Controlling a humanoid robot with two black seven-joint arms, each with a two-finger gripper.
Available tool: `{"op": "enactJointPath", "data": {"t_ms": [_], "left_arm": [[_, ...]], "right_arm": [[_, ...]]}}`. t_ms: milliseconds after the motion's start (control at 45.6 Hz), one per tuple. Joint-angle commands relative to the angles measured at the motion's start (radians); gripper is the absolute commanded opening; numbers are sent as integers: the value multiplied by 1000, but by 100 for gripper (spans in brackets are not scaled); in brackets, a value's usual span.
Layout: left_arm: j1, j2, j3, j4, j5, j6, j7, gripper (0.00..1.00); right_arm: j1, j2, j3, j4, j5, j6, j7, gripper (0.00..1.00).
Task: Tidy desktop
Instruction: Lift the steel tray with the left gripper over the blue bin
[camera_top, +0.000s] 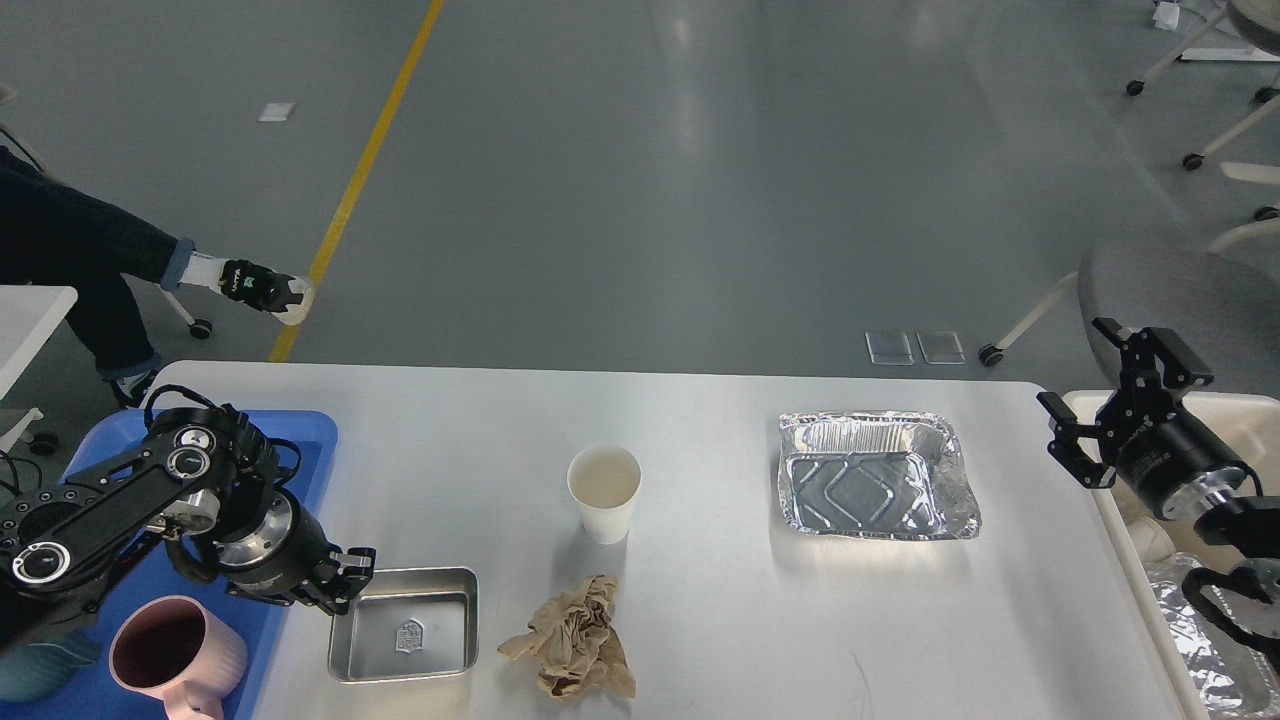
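The white desktop (700, 420) carries a white paper cup (604, 490), a crumpled brown paper wad (575, 640), an empty foil container (875, 475) and a small steel tray (405, 625). My left gripper (345, 580) hangs low at the steel tray's left rim, at the blue tray's right edge. Its fingers look shut and hold nothing. My right gripper (1100, 395) is open and empty, raised over the desktop's right edge beside the cream bin (1105, 500).
The blue tray (300, 440) at the left holds a pink mug (175, 655) and a teal object (40, 665). Crumpled foil (1200, 650) lies in the bin. A person's legs and wheeled chairs stand on the floor beyond the table.
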Motion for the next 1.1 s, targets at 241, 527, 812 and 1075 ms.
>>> {"op": "enactJointPath", "data": {"t_ms": [241, 527, 812, 1075], "left_arm": [[-1, 1, -87, -30, 0, 0, 0, 0], [8, 1, -205, -46, 0, 0, 0, 0], [19, -14, -422, -63, -8, 0, 0, 0], [7, -42, -591, -63, -10, 0, 0, 0]], "right_arm": [[-2, 1, 0, 0, 0, 0, 0, 100], [-2, 1, 0, 0, 0, 0, 0, 100], [-2, 1, 0, 0, 0, 2, 0, 100], [-2, 2, 0, 0, 0, 3, 0, 100]]}}
